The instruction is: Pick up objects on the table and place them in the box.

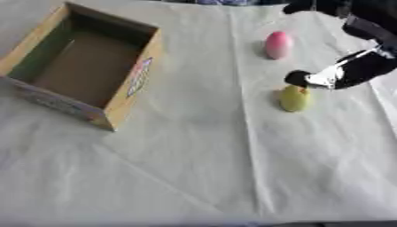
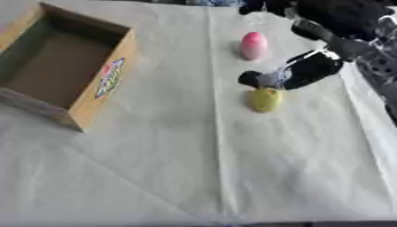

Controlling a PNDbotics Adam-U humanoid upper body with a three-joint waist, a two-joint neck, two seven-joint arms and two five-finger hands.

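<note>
Hovering right hand (image 1: 329,76) over yellow fruit (image 1: 295,98), fingertips well above it; finger spread indiscernible; pink fruit (image 1: 278,45) beyond.

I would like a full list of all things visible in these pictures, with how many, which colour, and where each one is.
cardboard box: one, brown with a printed label on its side, open at the top, nothing seen inside, at the far left of the table.
pink object: one, pink, egg-like in shape, on the table right of centre, beyond the yellow one.
yellow object: one, yellow-green, rounded, on the table nearer than the pink one, well below the hand.
table covering: one, white with creases, over the whole table.
right hand: one, black with silver parts, coming in from the upper right, well above the yellow object; not touching it.
left hand: not in view.
</note>
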